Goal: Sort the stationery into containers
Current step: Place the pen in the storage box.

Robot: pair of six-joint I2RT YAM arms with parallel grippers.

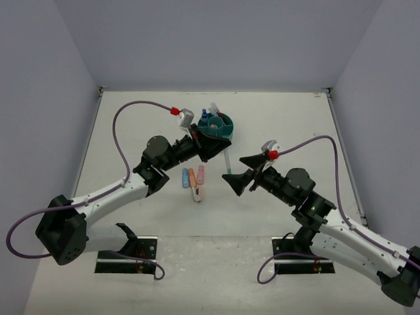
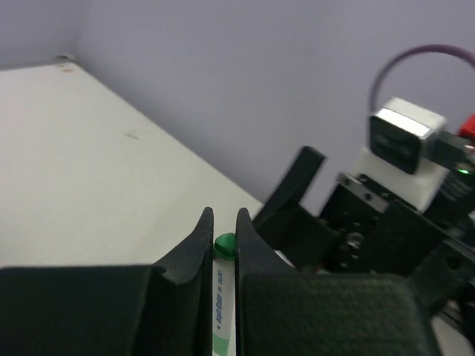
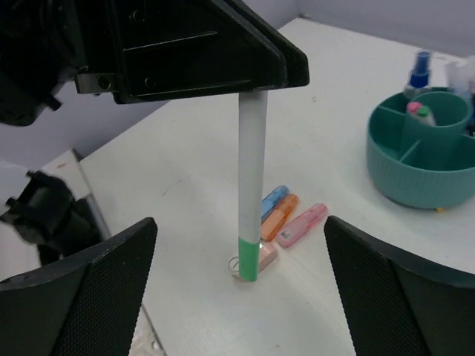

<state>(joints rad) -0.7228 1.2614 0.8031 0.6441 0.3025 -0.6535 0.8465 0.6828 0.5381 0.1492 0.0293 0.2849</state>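
The left pincer (image 2: 223,222) is clamped shut on the white pen (image 3: 251,170), which hangs upright, green end down, over the counter (image 3: 185,185). The right pincer (image 1: 236,170) gapes wide, its fingers either side of the pen, not touching it.

On table (image 1: 131,125): organiser (image 1: 223,128) at far centre. Three markers (image 1: 192,176) side by side, nearer, left of it. Pen (image 1: 227,161) upright, right of markers, before organiser.

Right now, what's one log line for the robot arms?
left gripper: shut on green-capped pen | right gripper: open around pen | pen: upright, not in teal organiser | three markers: on table
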